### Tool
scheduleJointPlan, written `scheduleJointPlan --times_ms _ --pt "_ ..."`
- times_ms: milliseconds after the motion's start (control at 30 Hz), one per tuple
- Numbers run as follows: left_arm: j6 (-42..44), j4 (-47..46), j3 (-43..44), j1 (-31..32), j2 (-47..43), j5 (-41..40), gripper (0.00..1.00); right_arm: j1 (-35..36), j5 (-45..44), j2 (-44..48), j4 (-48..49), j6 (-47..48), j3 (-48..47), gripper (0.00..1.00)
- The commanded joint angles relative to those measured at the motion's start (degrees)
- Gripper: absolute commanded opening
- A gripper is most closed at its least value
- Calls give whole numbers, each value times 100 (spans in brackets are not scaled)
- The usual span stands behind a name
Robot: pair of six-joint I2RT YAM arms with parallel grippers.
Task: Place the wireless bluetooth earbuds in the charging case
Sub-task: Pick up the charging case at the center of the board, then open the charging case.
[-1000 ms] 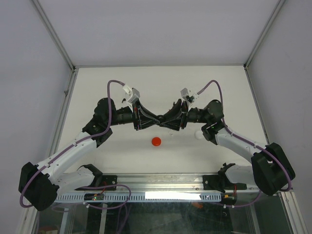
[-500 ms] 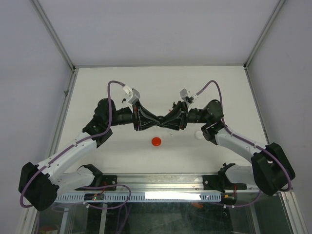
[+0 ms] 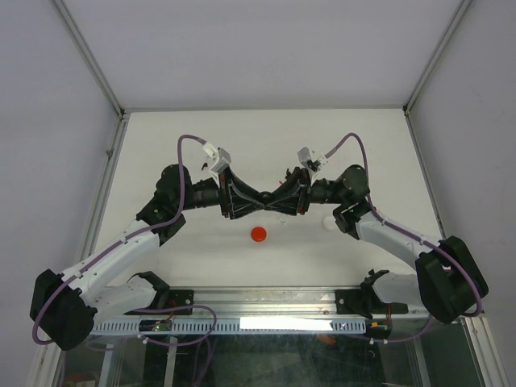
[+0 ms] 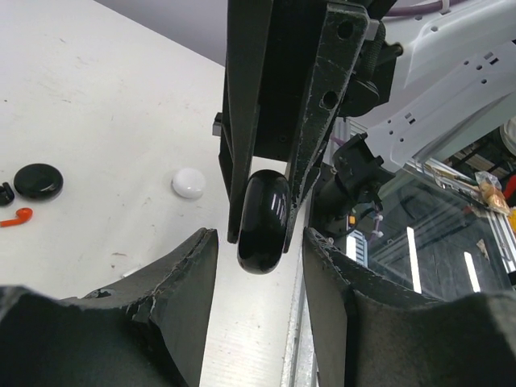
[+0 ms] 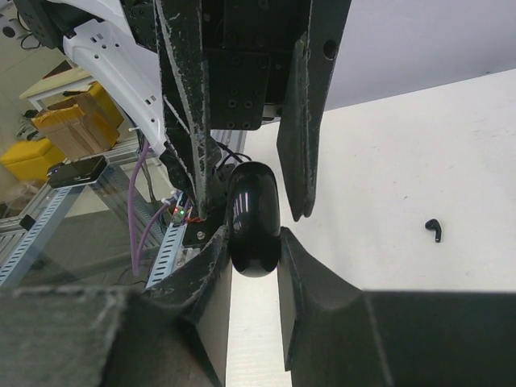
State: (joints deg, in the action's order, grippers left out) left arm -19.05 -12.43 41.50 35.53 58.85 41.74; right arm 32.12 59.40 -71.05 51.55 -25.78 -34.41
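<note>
A glossy black charging case (image 5: 254, 230) hangs in the air above the table's middle. My right gripper (image 5: 253, 235) is shut on it, a pad against each side. My left gripper (image 4: 260, 235) faces it from the other side and is open, its fingers (image 4: 197, 298) apart from the case (image 4: 264, 222) with table showing in the gaps. In the top view the two grippers (image 3: 256, 196) (image 3: 274, 199) meet tip to tip and partly hide the case. A black earbud (image 5: 434, 229) and a red earbud (image 4: 16, 216) lie loose on the table.
A red puck (image 3: 258, 234) lies on the table just in front of the grippers, and a white puck (image 3: 329, 222) lies by the right arm's elbow. Another black puck (image 4: 38, 181) rests near the red earbud. The table's metal front rail (image 3: 266, 302) runs below.
My left gripper's jaws have spread off the black case. The right gripper closed on it a moment earlier and still holds it. Both arms have hardly moved.
</note>
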Motion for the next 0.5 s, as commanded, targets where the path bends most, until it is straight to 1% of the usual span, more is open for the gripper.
scheduleJointPlan --times_ms 0,467 --pt "-152 -209 73 -19 -6 -301 47 35 134 22 235 126 -118 0" --pt "-584 -155 169 -11 18 -862 46 95 252 126 225 691 37 0"
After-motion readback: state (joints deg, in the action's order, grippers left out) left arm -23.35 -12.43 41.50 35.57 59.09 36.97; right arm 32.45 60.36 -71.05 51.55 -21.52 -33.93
